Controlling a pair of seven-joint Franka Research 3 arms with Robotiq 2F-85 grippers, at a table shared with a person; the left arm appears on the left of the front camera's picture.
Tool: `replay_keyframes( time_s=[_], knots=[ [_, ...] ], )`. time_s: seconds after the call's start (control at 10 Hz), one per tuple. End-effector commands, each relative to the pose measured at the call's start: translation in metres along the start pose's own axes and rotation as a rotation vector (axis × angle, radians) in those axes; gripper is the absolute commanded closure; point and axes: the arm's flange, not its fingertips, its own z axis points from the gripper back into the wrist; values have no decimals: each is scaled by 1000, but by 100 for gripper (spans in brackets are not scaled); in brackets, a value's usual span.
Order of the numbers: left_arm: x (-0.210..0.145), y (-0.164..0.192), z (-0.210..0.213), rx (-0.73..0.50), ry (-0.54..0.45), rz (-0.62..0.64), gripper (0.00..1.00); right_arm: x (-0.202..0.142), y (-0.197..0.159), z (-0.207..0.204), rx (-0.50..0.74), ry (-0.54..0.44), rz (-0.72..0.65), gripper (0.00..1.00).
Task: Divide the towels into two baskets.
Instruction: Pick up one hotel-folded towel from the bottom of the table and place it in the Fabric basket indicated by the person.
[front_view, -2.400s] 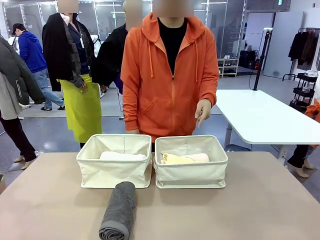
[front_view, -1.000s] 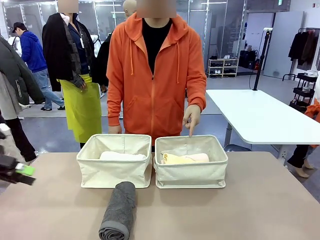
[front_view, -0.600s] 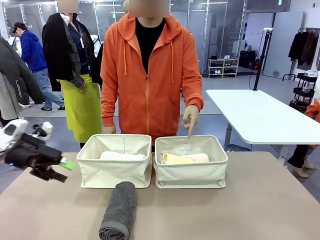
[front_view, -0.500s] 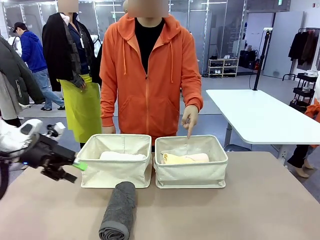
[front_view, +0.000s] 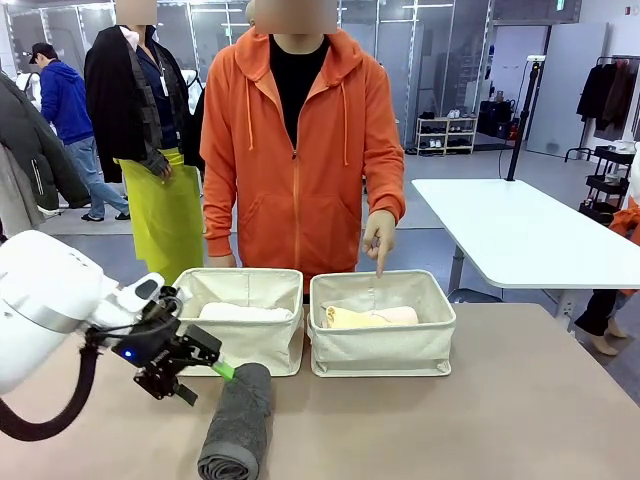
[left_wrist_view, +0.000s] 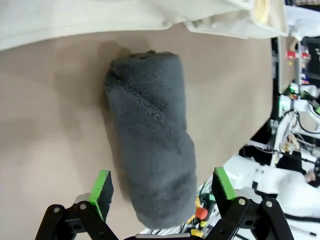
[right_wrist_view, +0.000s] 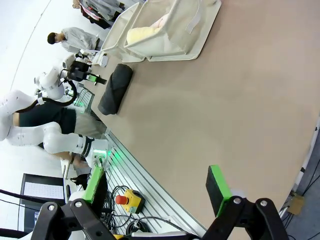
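Right wrist view: our right end effector (right_wrist_view: 157, 192) hangs open over the bench (right_wrist_view: 225, 110).
Far across it we see a dark grey towel (right_wrist_view: 115, 89) lying beside a cream basket (right_wrist_view: 185, 37) holding a yellow towel (right_wrist_view: 141, 34), with our left end effector (right_wrist_view: 95, 78) near the grey roll.

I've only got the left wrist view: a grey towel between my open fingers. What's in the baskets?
Observer: The left basket holds a white towel.
Operator: And the right one?
Observer: The right basket holds a yellow towel and a pink one.
Operator: Is the person signalling anything?
Observer: Their hand points a finger down at the right basket's far rim.
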Motion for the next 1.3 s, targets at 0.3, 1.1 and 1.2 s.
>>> replay_keyframes(
  time_s=[0.3, 1.1, 1.2],
  knots=[
    [-33, 0, -50, 113, -132, 154, 0, 1, 4, 3, 10, -13, -4, 0],
    [-54, -6, -78, 73, -13, 46, 33, 1, 4, 3, 10, -13, -4, 0],
    [-53, -7, -77, 74, -14, 43, 39, 1, 4, 3, 10, -13, -4, 0]
  ],
)
